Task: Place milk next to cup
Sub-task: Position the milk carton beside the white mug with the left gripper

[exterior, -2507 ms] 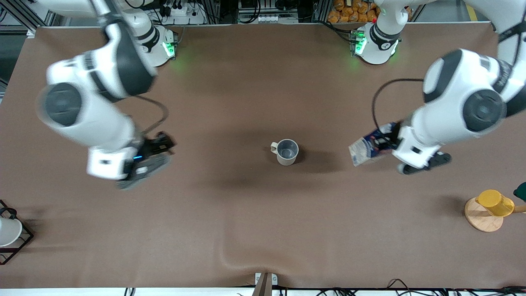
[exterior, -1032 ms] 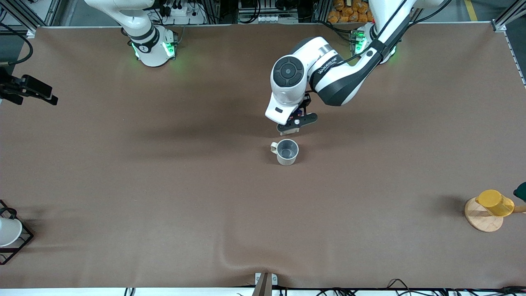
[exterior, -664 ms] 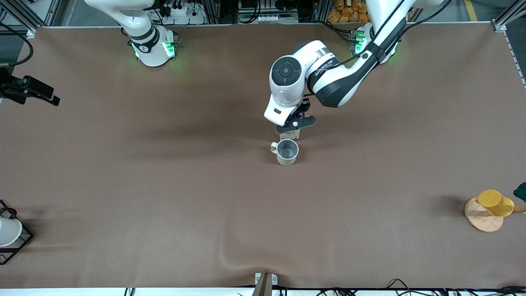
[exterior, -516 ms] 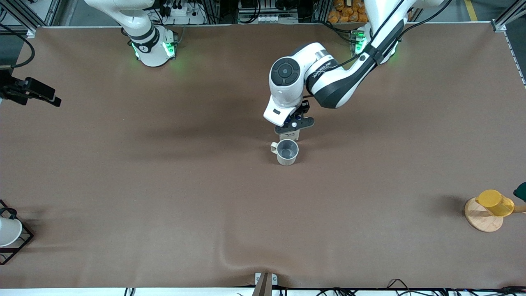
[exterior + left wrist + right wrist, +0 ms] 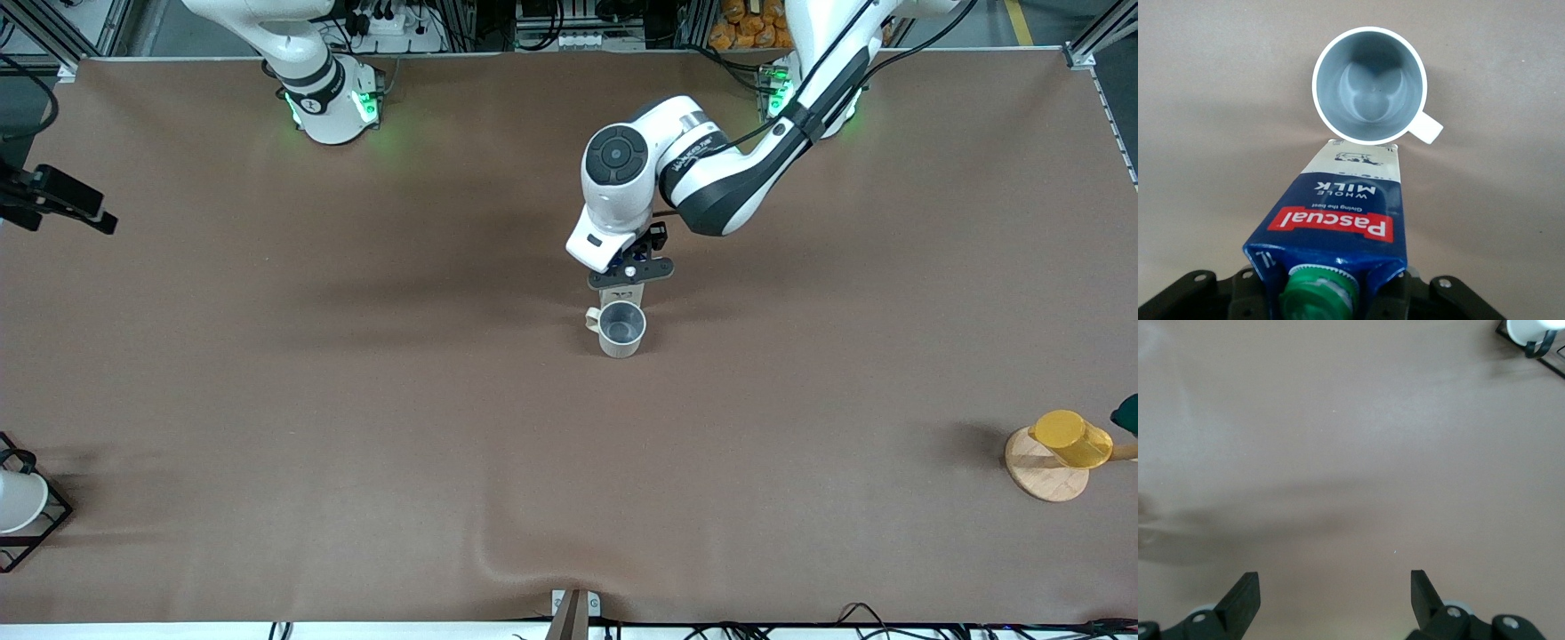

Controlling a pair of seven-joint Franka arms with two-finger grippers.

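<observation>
The cup (image 5: 621, 327), an off-white mug with a grey inside, stands mid-table with its handle toward the right arm's end. The milk (image 5: 1338, 220) is a dark blue carton with a red label and a green cap (image 5: 1318, 293). My left gripper (image 5: 627, 274) is shut on the carton's top. The carton's whitish base (image 5: 625, 292) sits close beside the cup (image 5: 1369, 85), on the side farther from the front camera. I cannot tell whether it rests on the table. My right gripper (image 5: 1333, 593) waits open and empty over the table's edge at the right arm's end (image 5: 55, 197).
A yellow cup (image 5: 1071, 438) hangs on a wooden stand (image 5: 1042, 480) near the left arm's end. A white cup in a black wire rack (image 5: 20, 500) stands at the right arm's end. The brown cloth has a fold (image 5: 498, 556) near the front edge.
My left gripper has carried the milk from the left arm's end to the middle, then eased it slightly toward the right arm's end, close to the cup. The right arm has withdrawn to the table's edge.
</observation>
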